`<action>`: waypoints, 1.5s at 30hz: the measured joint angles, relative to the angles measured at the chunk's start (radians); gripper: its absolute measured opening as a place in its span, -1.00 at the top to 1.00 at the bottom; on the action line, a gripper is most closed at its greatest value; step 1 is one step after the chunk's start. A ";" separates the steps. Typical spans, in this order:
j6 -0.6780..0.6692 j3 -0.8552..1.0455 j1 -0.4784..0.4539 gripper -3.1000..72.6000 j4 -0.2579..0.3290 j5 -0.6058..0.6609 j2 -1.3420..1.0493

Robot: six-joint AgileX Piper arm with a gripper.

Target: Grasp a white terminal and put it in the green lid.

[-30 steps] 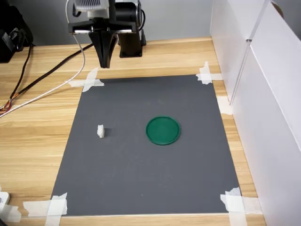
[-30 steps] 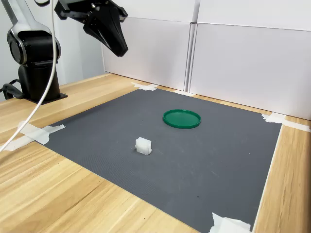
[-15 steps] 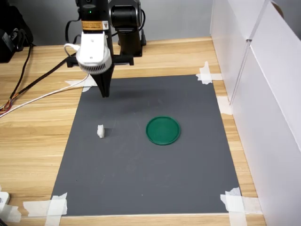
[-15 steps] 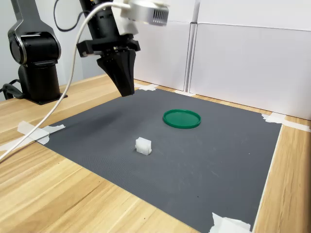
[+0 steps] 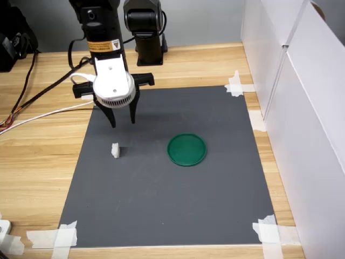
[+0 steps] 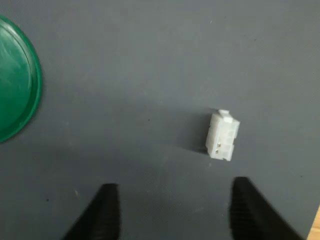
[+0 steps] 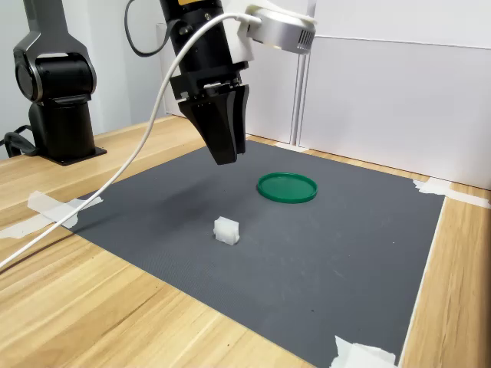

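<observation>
The white terminal (image 5: 115,150) (image 7: 226,230) stands alone on the dark grey mat (image 5: 161,205), apart from the green lid (image 5: 186,149) (image 7: 287,187), which lies flat near the mat's middle with nothing in it. My gripper (image 5: 123,120) (image 7: 226,157) hangs open above the mat, a short way behind the terminal in the first exterior view, touching nothing. In the wrist view the terminal (image 6: 223,136) lies just ahead of one dark fingertip (image 6: 242,200), off to one side of the gap. The lid's edge (image 6: 15,85) shows at the frame's border.
White panels (image 5: 302,81) wall the first exterior view's right side. The arm's black base (image 7: 57,92) stands behind the mat. Cables (image 5: 38,102) trail across the wooden table. White tape strips (image 5: 59,237) hold the mat's corners.
The gripper has come forward over the mat and lower, toward the terminal, and its fingers have spread from shut to open. Terminal and lid have not moved.
</observation>
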 joint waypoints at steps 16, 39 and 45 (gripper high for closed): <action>-0.029 -0.169 -0.008 -0.95 -0.068 0.140 0.125; -0.341 -0.173 -0.116 -0.92 0.035 0.121 0.285; -0.392 -0.173 -0.116 -0.91 0.036 0.102 0.303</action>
